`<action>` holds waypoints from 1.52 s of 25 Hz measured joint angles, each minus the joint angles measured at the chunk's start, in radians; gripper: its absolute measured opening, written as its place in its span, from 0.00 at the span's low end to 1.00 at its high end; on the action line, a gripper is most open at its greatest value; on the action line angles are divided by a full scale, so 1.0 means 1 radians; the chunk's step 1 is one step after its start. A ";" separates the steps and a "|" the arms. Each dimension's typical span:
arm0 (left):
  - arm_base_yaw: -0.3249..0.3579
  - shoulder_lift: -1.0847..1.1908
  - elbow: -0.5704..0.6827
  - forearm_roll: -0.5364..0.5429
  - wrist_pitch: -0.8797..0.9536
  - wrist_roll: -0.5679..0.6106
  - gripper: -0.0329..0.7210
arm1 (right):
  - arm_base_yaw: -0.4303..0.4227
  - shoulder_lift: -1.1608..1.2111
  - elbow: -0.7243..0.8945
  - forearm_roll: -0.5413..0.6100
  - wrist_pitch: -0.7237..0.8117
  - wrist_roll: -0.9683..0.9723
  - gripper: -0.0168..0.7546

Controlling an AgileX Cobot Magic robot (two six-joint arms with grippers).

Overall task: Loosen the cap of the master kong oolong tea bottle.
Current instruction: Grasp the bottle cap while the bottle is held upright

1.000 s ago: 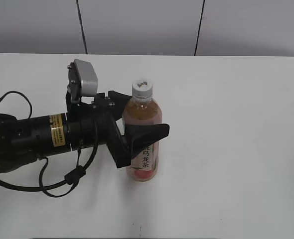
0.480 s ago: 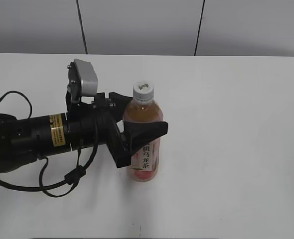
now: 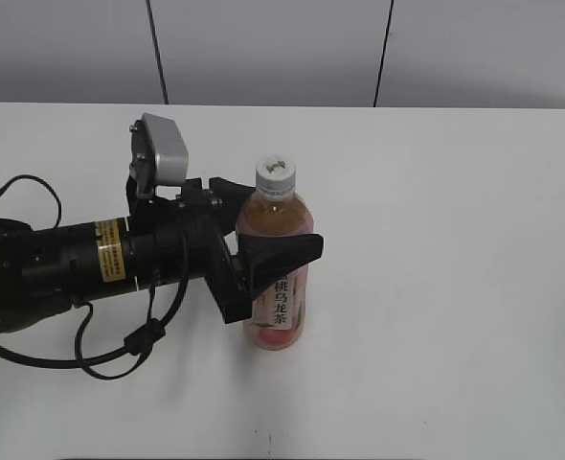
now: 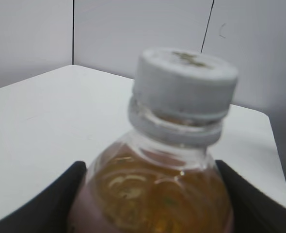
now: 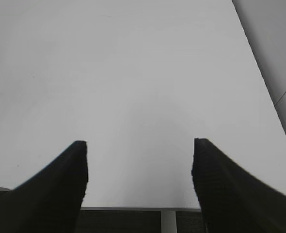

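The master kong oolong tea bottle (image 3: 281,305) stands upright on the white table (image 3: 455,240), amber tea above a pink-and-white label. Its white cap (image 3: 275,172) with a small dark mark sits on top. My left gripper (image 3: 263,218) reaches in from the left and is shut on the bottle's upper body, one black finger on each side. In the left wrist view the cap (image 4: 185,80) and the bottle shoulder (image 4: 152,194) fill the frame between the fingers of the left gripper (image 4: 150,170). My right gripper (image 5: 139,145) is open and empty over bare table; it does not show in the exterior view.
The left arm and its cables (image 3: 91,259) lie across the table's left side. A grey panelled wall (image 3: 282,48) stands behind the table. The table's edge (image 5: 133,208) shows below the right gripper.
The bottle has shifted slightly and turned a little in the left gripper's hold, so more of the label's characters face the camera. The left arm has stayed in place.
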 joint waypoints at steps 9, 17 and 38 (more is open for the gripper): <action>0.000 0.000 0.000 0.000 0.000 0.000 0.66 | 0.000 0.000 0.000 0.000 0.000 0.000 0.69; 0.000 0.000 0.000 0.000 0.000 0.000 0.66 | 0.000 0.000 0.000 0.001 0.000 0.000 0.69; 0.000 0.000 0.000 0.000 -0.001 0.000 0.66 | 0.000 0.945 -0.405 0.347 -0.101 -0.345 0.69</action>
